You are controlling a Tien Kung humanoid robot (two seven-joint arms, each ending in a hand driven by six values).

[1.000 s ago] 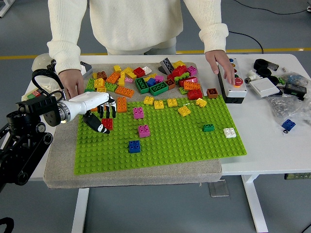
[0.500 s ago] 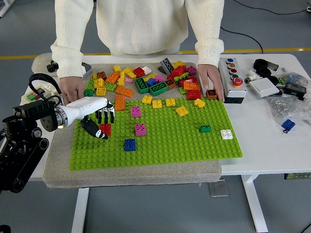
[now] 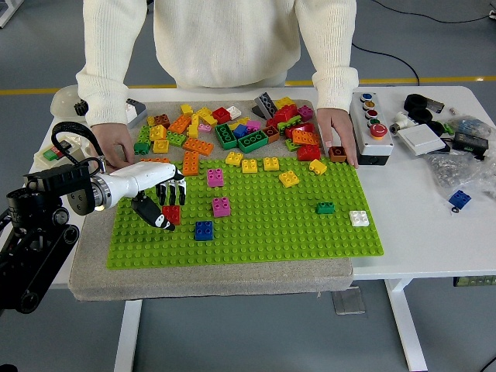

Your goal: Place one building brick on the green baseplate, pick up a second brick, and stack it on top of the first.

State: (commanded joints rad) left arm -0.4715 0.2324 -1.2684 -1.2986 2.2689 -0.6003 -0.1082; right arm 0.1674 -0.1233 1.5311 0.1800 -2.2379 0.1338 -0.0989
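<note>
I am seeing left hand [image 3: 159,195] reaching for red brick [image 3: 171,215] on green baseplate [image 3: 263,232]. Person's 2 hands [image 3: 338,132] are pressing plate's far edge.

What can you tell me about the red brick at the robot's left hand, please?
The red brick is a small, glossy plastic block with studs on top, sitting upright on the green baseplate near its left edge. The left hand reaches in over it: the fingers hang above and behind it, the dark thumb lies at its left side, apparently touching. Its lower left part is hidden by the thumb. A blue brick stands apart to its right.
</note>
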